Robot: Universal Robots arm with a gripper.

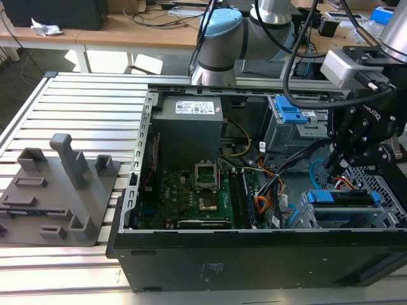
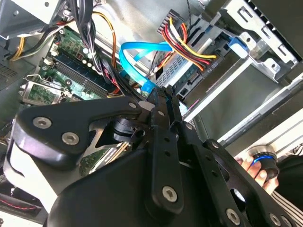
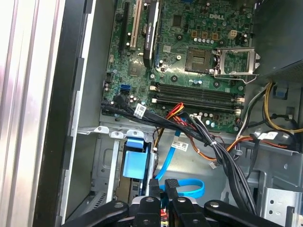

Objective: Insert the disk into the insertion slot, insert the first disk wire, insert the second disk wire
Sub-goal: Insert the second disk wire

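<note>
PSU top in exterior view has a white printed sticker, too small to read. Gripper body bears white lettering (a maker's mark). In first wrist view, mobo has white silk-screen marks; cable tag illegible.

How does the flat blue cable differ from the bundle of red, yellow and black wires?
The flat blue cable is one wide ribbon of a single colour; the bundle of red, yellow and black wires is several thin round strands. The blue cable bends in a loop; the bundle runs almost straight into a black plug. Both lie inside the computer case.
</note>
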